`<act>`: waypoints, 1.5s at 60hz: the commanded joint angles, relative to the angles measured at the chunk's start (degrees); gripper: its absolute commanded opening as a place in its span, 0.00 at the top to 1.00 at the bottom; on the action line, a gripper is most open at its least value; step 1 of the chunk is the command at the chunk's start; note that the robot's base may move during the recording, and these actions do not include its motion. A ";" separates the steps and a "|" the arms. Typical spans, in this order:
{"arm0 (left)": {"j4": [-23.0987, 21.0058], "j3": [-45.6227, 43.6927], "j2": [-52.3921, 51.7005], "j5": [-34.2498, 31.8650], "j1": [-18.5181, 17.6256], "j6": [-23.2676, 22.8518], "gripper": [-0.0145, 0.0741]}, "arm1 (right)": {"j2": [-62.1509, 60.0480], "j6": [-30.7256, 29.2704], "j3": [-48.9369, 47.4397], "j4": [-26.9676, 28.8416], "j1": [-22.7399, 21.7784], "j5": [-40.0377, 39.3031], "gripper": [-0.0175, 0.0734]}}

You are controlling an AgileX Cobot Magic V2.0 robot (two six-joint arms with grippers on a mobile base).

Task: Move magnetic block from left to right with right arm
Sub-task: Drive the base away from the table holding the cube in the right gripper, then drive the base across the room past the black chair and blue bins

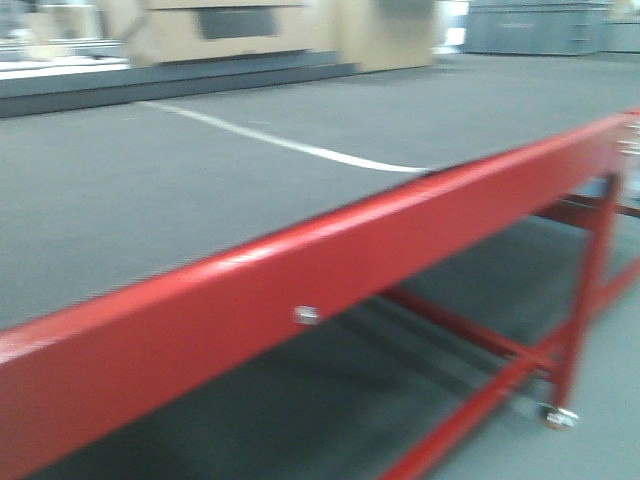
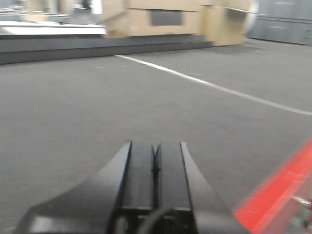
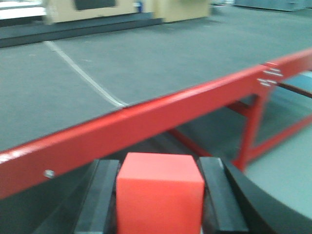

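Nearest the right wrist camera, the red block (image 3: 160,192) sat squarely in the right pincer (image 3: 159,165), one black finger (image 3: 101,195) pressed against each of its side faces, so the pincer was clamped on the block and nothing else. The block's underside was out of view, but it hung in the air, well clear of the table top. Just beyond it ran a red rail (image 3: 146,117) with a small bolt (image 3: 48,173) in its face, and red legs (image 3: 251,131) dropped away beneath the rail on the right. Past the rail spread a flat grey surface (image 3: 161,53) crossed by a thin white line (image 3: 83,75), and farthest off stood tan boxes (image 3: 183,9), too blurred to read. In the left wrist view the left pincer (image 2: 156,161) had its two fingers shut together with nothing between them, low over the same grey surface and idle. By my reading the pick-up was done, since the right arm had the block firmly. What was left was carrying it to the right side, setting it down and letting go. How far across it stood could not be judged, as no view showed both ends of its path.
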 commanded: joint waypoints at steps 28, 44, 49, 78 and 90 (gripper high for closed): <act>0.00 0.48 -0.82 -5.17 0.08 -0.21 0.97 | 1.03 -0.46 -1.70 -0.58 -0.26 -4.94 0.58; 0.00 0.48 -0.82 -5.17 0.08 -0.21 0.97 | 1.03 -0.46 -1.70 -0.58 -0.26 -4.94 0.58; 0.00 0.48 -0.82 -5.17 0.08 -0.21 0.97 | 1.03 -0.46 -1.70 -0.58 -0.26 -4.94 0.58; 0.00 0.48 -0.82 -5.17 0.08 -0.21 0.97 | 1.03 -0.46 -1.70 -0.58 -0.26 -4.94 0.58; 0.00 0.48 -0.82 -5.17 0.08 -0.21 0.97 | 1.03 -0.46 -1.70 -0.58 -0.26 -4.94 0.58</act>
